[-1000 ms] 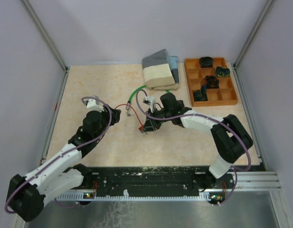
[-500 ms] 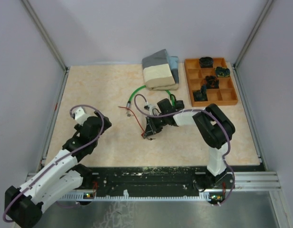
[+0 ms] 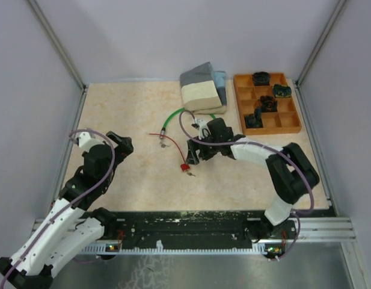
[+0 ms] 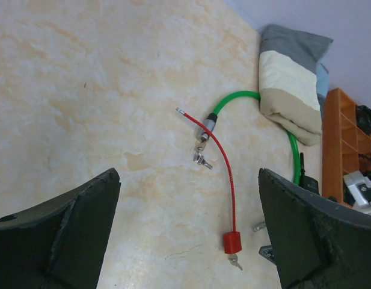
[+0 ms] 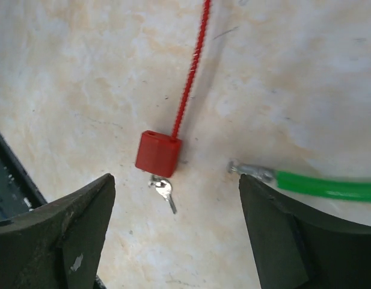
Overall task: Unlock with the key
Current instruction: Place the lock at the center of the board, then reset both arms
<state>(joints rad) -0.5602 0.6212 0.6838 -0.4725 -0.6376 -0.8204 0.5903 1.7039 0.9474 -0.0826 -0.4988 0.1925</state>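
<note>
**Both grippers open; red lock loose at mid-table**

The red lock point(image 3: 184, 167) lies flat on the table point(image 3: 131, 108), just left of centre and closer to the near edge than to the back wall. Nothing holds it. A small key point(image 5: 164, 191) touches its near face, but whether the key sits in the keyhole cannot be told. The red cable point(image 4: 224, 162) leaves the lock and runs away toward the back. Its other end lies free just beyond the metal tip of the green cable point(image 4: 233, 99), where a second key point(image 4: 201, 158) rests.

The right gripper point(image 3: 194, 155) hovers just right of the lock with its jaws spread wide and nothing between them. In the right wrist view its fingers point(image 5: 71, 235) frame the lock without touching it. The green cable's other metal tip lies close beside the lock on that side.

The left gripper point(image 3: 120, 142) is well apart at the table's left, near the left side rail point(image 3: 80, 108). Its jaws are fully parted and hold nothing.

The widest bare surface lies at the left and back-left, and between the lock and the black strip point(image 3: 191, 226) along the near edge. The back-right is crowded by a folded cloth point(image 3: 200, 90) lying over the green cable's loop. Beside it, an orange tray point(image 3: 238, 102) stands against the right side rail point(image 3: 317, 153).
</note>
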